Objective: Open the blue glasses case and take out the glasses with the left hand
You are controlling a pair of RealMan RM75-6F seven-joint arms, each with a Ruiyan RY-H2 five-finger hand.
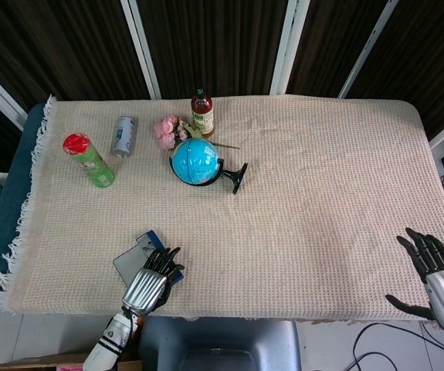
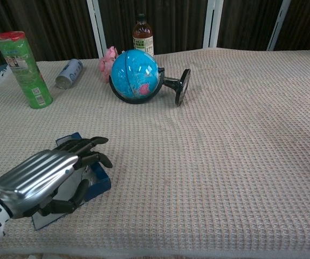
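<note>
Left hand (image 2: 41, 181) down over the blue glasses case (image 2: 93, 178) near the table's front edge, fingers (image 2: 93, 143) a bit apart and draped across the open case, thumb tucked low beside it. Can't really tell if anything's pinched, or see the glasses under the palm. Right hand (image 1: 438, 270) hanging off the front right corner, fingers spread, holding nothing. Globe (image 1: 197, 161) well beyond the left fingertips.
</note>
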